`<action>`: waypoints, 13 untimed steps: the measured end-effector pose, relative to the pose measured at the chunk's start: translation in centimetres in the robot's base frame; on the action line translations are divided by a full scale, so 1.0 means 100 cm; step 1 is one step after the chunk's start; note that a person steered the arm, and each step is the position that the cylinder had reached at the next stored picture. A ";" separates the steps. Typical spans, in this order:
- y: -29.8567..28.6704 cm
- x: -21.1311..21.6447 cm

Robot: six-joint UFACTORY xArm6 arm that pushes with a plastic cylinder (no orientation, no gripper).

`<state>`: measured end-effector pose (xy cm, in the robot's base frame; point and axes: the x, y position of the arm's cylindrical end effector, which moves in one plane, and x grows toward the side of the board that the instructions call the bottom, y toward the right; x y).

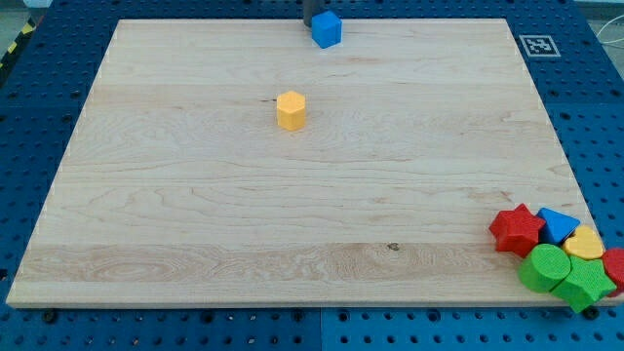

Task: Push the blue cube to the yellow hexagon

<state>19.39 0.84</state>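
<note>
The blue cube (327, 28) sits near the top edge of the wooden board (195, 214), a little right of centre. The yellow hexagon (291, 110) stands below it and slightly to the view's left, apart from it by a clear gap. A dark rod (308, 10) comes in at the view's top edge, just left of and behind the blue cube. Its tip (309, 23) is close beside the cube's upper left; I cannot tell whether it touches.
A cluster of blocks lies at the board's bottom right corner: a red star (516, 229), a blue block (558, 224), a yellow heart (585, 244), a green cylinder (544, 267), a green star (585, 283) and a red block (615, 265). A marker tag (537, 45) sits at the top right.
</note>
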 end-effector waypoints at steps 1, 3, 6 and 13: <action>0.021 0.002; 0.021 0.034; 0.015 0.097; -0.005 0.147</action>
<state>34.09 0.29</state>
